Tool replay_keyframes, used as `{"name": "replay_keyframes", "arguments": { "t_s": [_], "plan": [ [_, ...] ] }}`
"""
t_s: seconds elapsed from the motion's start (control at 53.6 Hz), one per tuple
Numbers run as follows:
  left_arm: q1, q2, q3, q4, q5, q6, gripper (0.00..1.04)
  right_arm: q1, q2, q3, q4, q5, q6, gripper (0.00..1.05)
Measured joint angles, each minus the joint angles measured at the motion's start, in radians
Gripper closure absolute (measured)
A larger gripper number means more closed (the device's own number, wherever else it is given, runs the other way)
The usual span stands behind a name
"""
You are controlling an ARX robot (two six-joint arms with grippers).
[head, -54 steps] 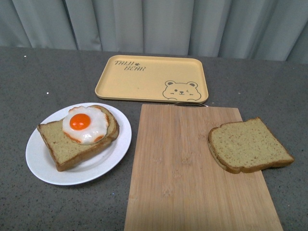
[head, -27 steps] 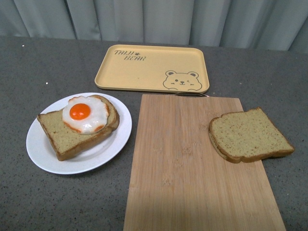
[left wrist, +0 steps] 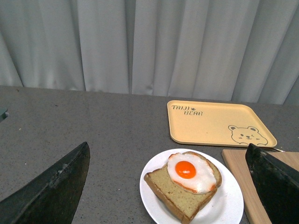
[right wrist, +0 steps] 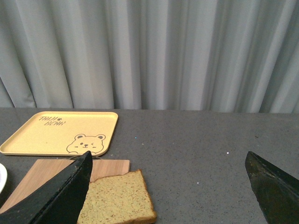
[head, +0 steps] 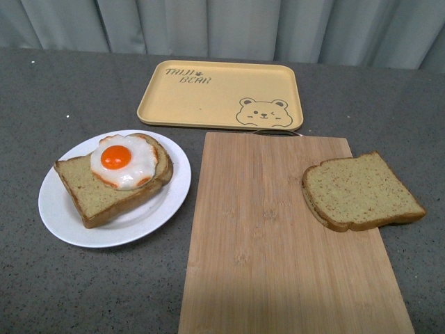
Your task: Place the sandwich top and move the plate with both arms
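- Grey pleated curtains (head: pixel 222 28) hang behind a dark grey speckled table (head: pixel 62 299).
- The plate (head: pixel 61 224) sits on the table's left side, just beside the left edge of a wooden board (head: pixel 271 264); whether the two touch cannot be told.
- On the plate lies a bread slice (head: pixel 90 195) with a fried egg (head: pixel 124 165) on it, its orange yolk facing up.
- The sandwich top (head: pixel 361 191) lies flat on the right part of the board, and its right side hangs past the board's edge over the table. It is well apart from the plate.
- A yellow bear-print tray (head: pixel 208 104) rests just beyond the board's far edge.
- Neither arm shows in the front view.
- In the left wrist view, the left gripper (left wrist: pixel 167 148) hangs above the table, facing the plate. Its black fingers (left wrist: pixel 56 186) are spread wide with nothing between them.
- In the right wrist view, the right gripper (right wrist: pixel 168 156) likewise has its fingers (right wrist: pixel 60 196) wide apart and empty. The sandwich top shows past one of them.
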Motion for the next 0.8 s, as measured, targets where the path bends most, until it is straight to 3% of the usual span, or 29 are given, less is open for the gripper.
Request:
{"name": "replay_keyframes", "arguments": {
  "t_s": [0.261,0.336,0.392,0.578,0.802],
  "plan": [
    [0.0,0.0,0.0,0.0,0.0,0.0,0.07,0.003,0.002,0.0,-0.001,0.015,-0.007,0.09],
    [0.0,0.0,0.0,0.0,0.0,0.0,0.07,0.076,0.077,0.007,0.016,0.275,-0.097,0.09],
    [0.0,-0.001,0.0,0.0,-0.001,0.0,0.07,0.074,0.161,0.008,0.071,0.327,-0.13,0.09],
    [0.0,-0.001,0.0,0.0,0.0,0.0,0.07,-0.041,0.538,0.048,0.352,0.163,-0.116,0.09],
    [0.0,-0.001,0.0,-0.001,0.0,0.0,0.07,-0.158,1.194,0.207,0.672,-0.114,0.025,0.09]
  ]
}}
